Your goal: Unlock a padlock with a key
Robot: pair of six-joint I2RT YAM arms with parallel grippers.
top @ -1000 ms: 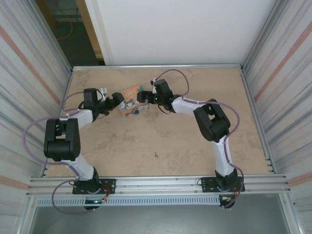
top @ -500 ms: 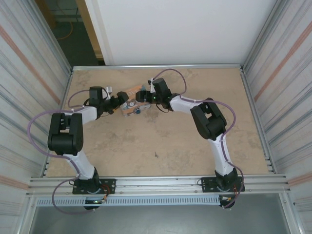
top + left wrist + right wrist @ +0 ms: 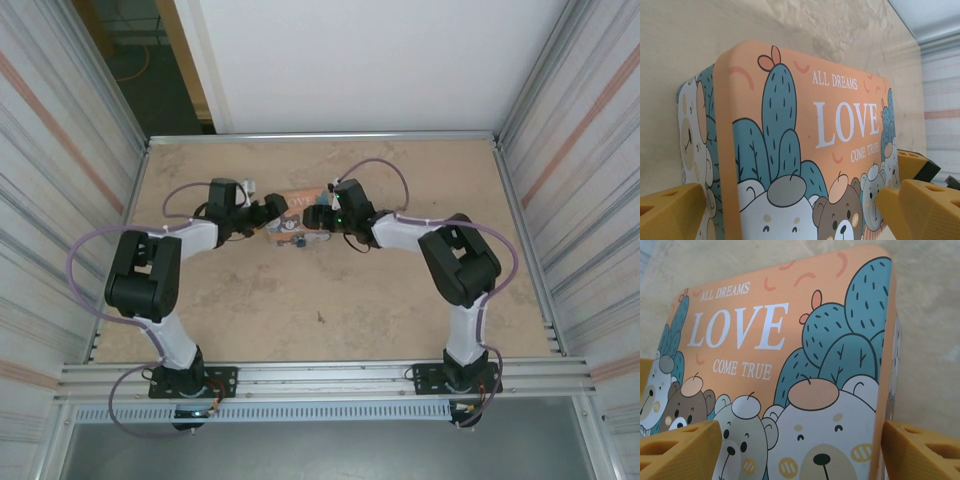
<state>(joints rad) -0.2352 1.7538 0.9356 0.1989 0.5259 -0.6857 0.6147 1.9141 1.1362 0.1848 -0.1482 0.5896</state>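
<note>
**Picture box framed from both sides**

We see the left end effector (image 3: 795, 200) spread wide astride the box (image 3: 840, 125). The right end effector (image 3: 800, 450) flanks it too, though we cannot tell if it clamps. The blue padlock (image 3: 297, 243) hangs on the near side of the box, between both.

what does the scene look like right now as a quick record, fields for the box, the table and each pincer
box: orange picture box on the table, with cactus and bear drawings and the lettering "ALL DREAMS LOVE COME TRUE"
table: beige top, with the box on its far half
left pincer: open wide, yellow fingers flanking one end of the box
right pincer: a finger on either side of the box at the opposite end; grip unclear
</note>
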